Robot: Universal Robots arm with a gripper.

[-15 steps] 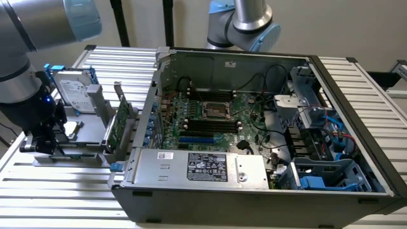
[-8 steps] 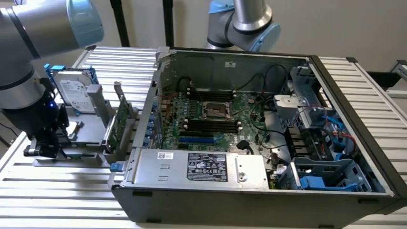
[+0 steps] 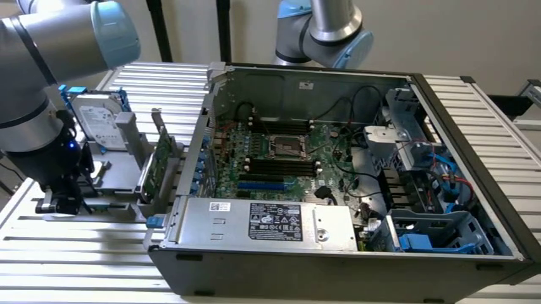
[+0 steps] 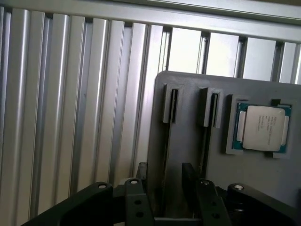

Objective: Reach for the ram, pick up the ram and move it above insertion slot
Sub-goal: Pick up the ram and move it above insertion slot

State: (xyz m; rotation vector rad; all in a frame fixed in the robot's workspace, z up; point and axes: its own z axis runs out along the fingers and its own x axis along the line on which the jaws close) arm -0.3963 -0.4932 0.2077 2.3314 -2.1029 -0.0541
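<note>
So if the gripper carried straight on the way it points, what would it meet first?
Most likely the grey parts tray, at the narrow slot between the open fingers of the gripper. Whether anything stands in that slot, I cannot tell.

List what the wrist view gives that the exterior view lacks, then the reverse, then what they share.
From the wrist view: a processor chip in its pocket and two narrow slots in the grey holder plate, the gripper's open fingers straddling one. From the exterior view: the open computer case, its motherboard, a hard drive and a green expansion card. In both: the ribbed metal table, the holder plate and the gripper.
</note>
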